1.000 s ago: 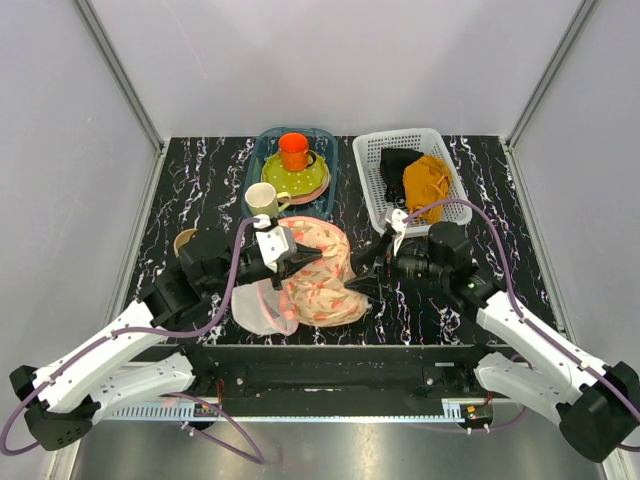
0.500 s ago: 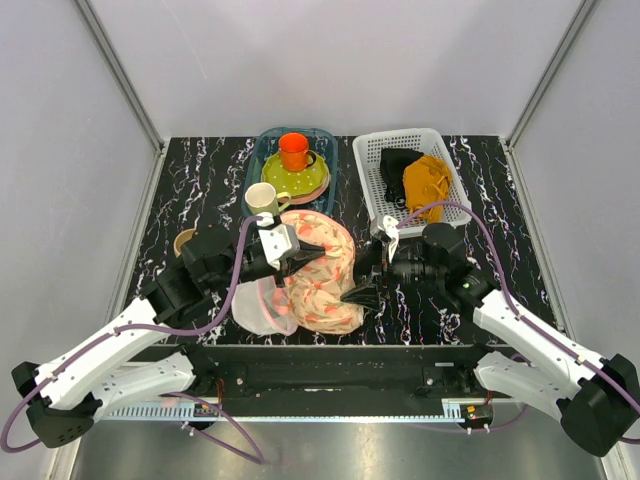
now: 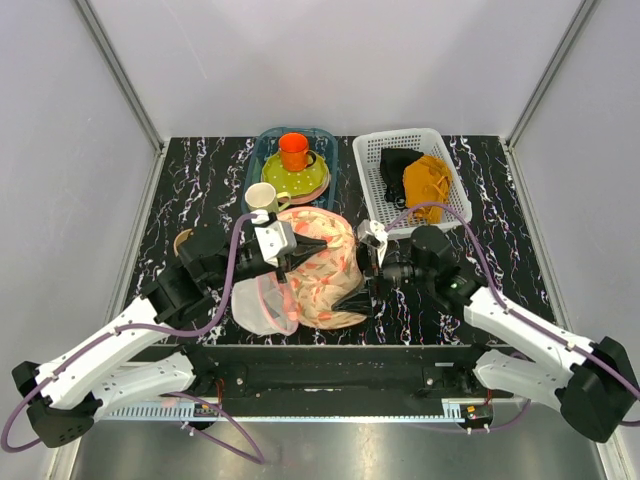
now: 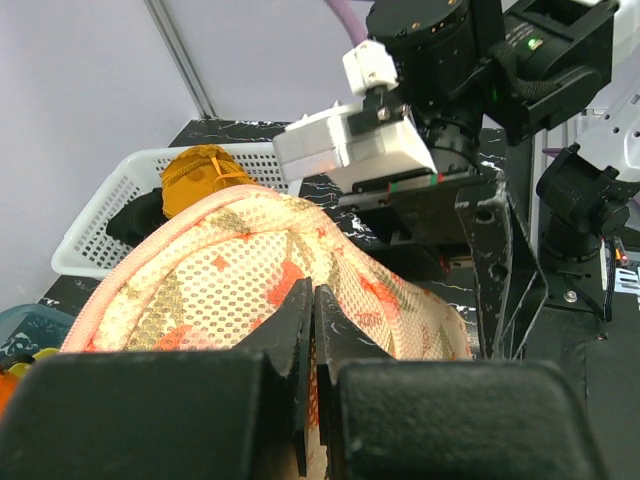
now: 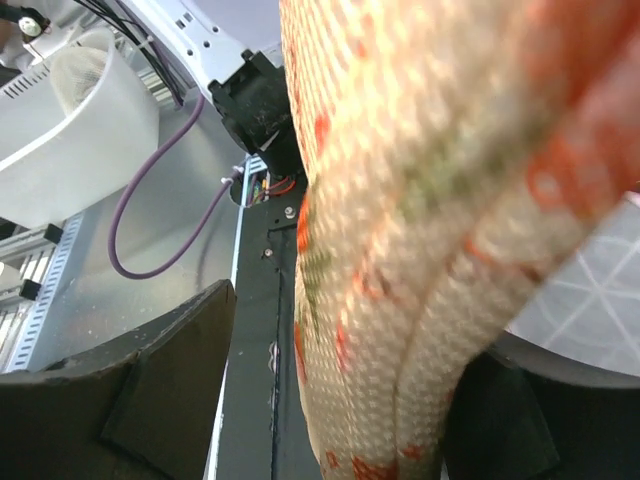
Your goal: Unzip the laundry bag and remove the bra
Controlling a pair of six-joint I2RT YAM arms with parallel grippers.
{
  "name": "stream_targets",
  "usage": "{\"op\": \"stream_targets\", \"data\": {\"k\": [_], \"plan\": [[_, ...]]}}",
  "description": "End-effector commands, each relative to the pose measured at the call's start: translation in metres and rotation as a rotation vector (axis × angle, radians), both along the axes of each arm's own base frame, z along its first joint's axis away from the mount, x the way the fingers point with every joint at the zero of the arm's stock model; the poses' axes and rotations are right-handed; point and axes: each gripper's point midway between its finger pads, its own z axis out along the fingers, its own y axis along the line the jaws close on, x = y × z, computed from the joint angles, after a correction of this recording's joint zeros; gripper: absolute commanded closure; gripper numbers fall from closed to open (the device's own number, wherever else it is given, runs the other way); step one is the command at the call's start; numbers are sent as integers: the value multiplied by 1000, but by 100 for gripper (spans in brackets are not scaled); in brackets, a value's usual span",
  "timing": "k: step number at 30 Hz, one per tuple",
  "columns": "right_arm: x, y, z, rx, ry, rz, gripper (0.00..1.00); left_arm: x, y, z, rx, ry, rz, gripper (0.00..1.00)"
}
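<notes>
The spread right gripper [image 3: 360, 281] is moving in astride the laundry bag [image 3: 318, 285], clamped by the left gripper [image 3: 317, 243], likely readying the unzip.

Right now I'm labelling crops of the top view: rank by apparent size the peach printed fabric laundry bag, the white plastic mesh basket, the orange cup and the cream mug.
1. laundry bag
2. white mesh basket, only slightly smaller
3. orange cup and cream mug: alike, not ranked
</notes>
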Motion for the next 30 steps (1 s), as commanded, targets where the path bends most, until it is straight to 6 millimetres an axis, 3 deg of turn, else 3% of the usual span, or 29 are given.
{"op": "stream_targets", "data": {"k": [1, 6, 10, 11, 13, 14, 15, 16, 17, 18, 19, 21, 22, 25, 27, 30], "plan": [[-5, 18, 11, 69, -9, 39, 21, -3, -6, 37, -113, -76, -32, 100], [2, 29, 1, 55, 61, 6, 22, 3, -12, 37, -124, -73, -22, 100], [6, 31, 8, 103, 74, -29, 50, 20, -24, 39, -140, -52, 17, 100], [7, 30, 12, 110, 83, -50, 65, 25, -27, 40, -146, -33, 31, 100], [17, 28, 17, 100, 135, -132, 83, 45, -35, 32, -120, 12, 96, 100], [18, 25, 24, 108, 136, -158, 100, 52, -37, 30, -120, 36, 123, 100], [21, 23, 29, 108, 154, -189, 100, 65, -38, 25, -117, 58, 181, 100], [27, 20, 25, 87, 183, -252, 100, 70, -38, 31, -139, 63, 204, 94], [28, 15, 30, 93, 183, -283, 100, 73, -38, 34, -166, 91, 223, 76], [31, 12, 31, 87, 191, -316, 100, 73, -39, 35, -177, 103, 220, 42], [44, 4, 22, 50, 218, -423, 100, 70, -38, 43, -185, 107, 210, 2], [60, -12, 27, 48, 263, -590, 100, 68, -35, 50, -182, 117, 218, 1], [76, -30, 14, 4, 285, -740, 100, 69, -29, 50, -171, 126, 245, 1], [96, -61, 25, 67, 294, -960, 100, 82, -5, 56, -215, 153, 394, 1], [103, -82, 32, 114, 330, -1085, 100, 86, 13, 53, -262, 199, 482, 1], [113, -113, 53, 184, 346, -1264, 100, 76, 21, 35, -229, 253, 482, 1]]}}
